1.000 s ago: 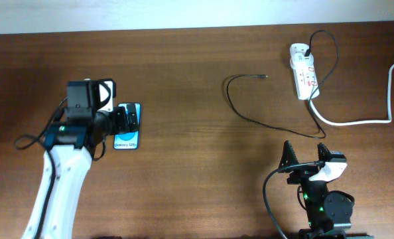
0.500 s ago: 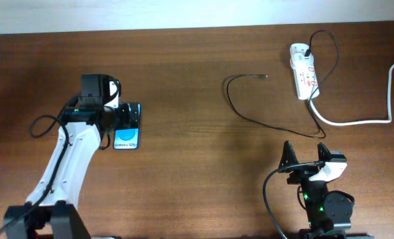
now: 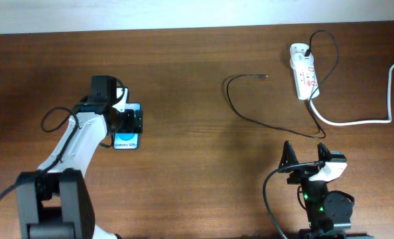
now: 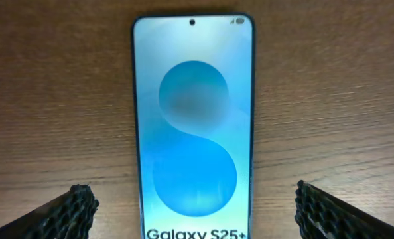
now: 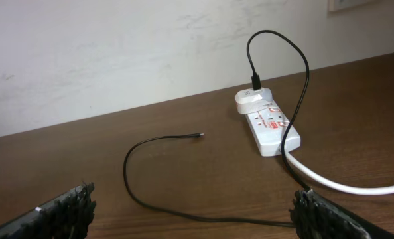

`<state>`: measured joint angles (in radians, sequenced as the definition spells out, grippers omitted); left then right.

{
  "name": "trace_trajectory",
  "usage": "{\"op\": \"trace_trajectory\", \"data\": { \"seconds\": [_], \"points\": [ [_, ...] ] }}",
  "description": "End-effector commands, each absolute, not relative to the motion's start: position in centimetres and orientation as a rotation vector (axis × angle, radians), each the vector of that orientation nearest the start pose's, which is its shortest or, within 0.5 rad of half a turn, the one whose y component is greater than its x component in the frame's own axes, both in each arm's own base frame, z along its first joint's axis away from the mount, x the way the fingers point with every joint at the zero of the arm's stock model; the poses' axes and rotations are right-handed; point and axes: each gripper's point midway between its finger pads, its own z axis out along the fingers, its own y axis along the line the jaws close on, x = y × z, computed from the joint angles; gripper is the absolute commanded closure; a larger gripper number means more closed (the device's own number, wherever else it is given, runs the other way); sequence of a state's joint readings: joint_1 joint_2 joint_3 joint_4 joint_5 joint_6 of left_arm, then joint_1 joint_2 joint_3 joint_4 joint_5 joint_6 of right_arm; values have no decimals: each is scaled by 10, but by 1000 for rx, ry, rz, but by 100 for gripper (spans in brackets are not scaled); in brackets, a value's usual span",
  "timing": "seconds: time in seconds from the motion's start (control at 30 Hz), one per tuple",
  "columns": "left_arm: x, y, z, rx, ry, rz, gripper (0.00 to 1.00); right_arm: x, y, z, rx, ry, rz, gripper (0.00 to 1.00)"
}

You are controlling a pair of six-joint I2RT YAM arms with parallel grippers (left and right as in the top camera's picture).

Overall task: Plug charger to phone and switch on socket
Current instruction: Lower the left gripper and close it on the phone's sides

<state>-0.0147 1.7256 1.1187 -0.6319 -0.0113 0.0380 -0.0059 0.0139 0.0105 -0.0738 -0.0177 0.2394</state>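
The phone [image 3: 126,139] lies flat at the table's left, screen lit blue; it fills the left wrist view [image 4: 194,126] with "Galaxy S25+" text at its near end. My left gripper [image 3: 132,121] hovers over the phone's upper part, open, its fingertips [image 4: 83,202] standing wide on either side of the phone without touching it. The charger [image 3: 231,99] is a thin black cable looping across the table, its connector tip [image 3: 264,76] lying free and its other end plugged into the socket [image 3: 304,72]. My right gripper [image 3: 308,154] is open near the front edge, with the cable [image 5: 126,174] and socket [image 5: 268,125] ahead of it.
A thick white cord [image 3: 356,122] runs from the socket to the right edge, also seen as the white cord [image 5: 343,186] in the right wrist view. A pale wall [image 5: 150,46] backs the table's far edge.
My left arm has swung in and its gripper has shifted a little right, over the phone. The right arm, cable and socket have not moved.
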Motion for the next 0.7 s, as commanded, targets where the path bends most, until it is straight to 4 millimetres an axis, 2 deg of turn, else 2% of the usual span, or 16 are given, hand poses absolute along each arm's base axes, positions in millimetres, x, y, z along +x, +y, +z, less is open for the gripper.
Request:
{"op": "trace_trajectory", "data": {
  "seconds": [0.0, 0.27, 0.67],
  "points": [
    [381, -6, 39, 96, 2833, 4, 1, 246, -1, 155, 200, 1643, 183, 2],
    [381, -7, 18, 99, 2873, -9, 1, 246, -1, 155, 200, 1642, 183, 2],
    [394, -7, 21, 104, 2815, -5, 1, 246, -1, 155, 200, 1642, 183, 2]
  ]
}}
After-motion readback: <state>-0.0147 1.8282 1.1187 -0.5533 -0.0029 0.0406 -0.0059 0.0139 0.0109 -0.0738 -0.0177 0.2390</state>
